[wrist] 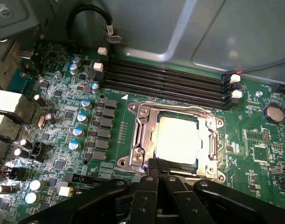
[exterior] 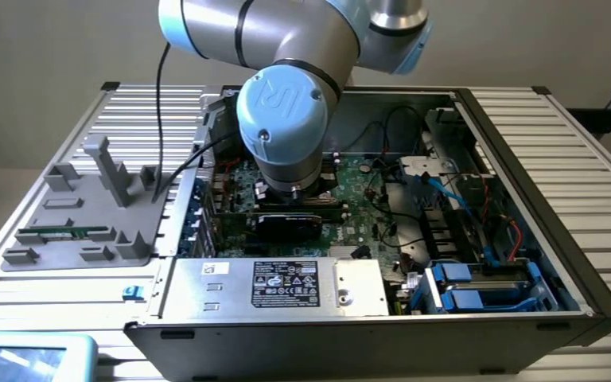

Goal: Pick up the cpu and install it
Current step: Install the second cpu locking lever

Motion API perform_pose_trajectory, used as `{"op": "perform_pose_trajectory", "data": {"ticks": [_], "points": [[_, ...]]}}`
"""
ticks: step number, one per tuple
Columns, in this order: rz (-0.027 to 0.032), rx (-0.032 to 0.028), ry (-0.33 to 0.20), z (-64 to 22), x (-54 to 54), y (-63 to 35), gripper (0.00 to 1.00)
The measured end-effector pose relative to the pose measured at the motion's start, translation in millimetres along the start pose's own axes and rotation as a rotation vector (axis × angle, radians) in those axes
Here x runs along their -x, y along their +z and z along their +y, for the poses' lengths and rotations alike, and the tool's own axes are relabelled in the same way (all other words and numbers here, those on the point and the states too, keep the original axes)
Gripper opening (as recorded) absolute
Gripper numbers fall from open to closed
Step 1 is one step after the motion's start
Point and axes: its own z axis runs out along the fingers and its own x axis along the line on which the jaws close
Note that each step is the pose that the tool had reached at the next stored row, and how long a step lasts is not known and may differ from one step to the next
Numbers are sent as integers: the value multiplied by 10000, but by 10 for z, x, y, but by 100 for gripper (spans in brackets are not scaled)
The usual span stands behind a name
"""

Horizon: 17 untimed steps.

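The cpu (wrist: 177, 139), a flat square chip with a shiny silver top, lies flat inside the metal-framed socket (wrist: 137, 140) on the green motherboard (wrist: 63, 116). My gripper (wrist: 157, 164) is shut, its black fingertips pressed together right at the near edge of the cpu and the socket frame. Nothing shows between the fingertips. In the exterior view the arm (exterior: 284, 119) reaches down into the open computer case (exterior: 518, 159), over the middle of the board.
Black memory slots (wrist: 165, 79) run beside the socket. Capacitors (wrist: 79, 130) and connectors crowd the board. A power supply box (exterior: 274, 285), blue drive cages (exterior: 476, 286) and cables (exterior: 444, 191) fill the case. A grey fixture (exterior: 83, 215) holds a green memory stick (exterior: 67, 233).
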Motion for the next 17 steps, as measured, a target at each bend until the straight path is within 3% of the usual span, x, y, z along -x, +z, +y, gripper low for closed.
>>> {"op": "perform_pose_trajectory", "data": {"ticks": [4,10,12,17], "points": [[0,-11,-4,16,6,-30,9],[21,-121,-10,39,12,-75,9],[40,-232,-17,51,16,-98,9],[125,-658,-43,75,24,-144,9]]}}
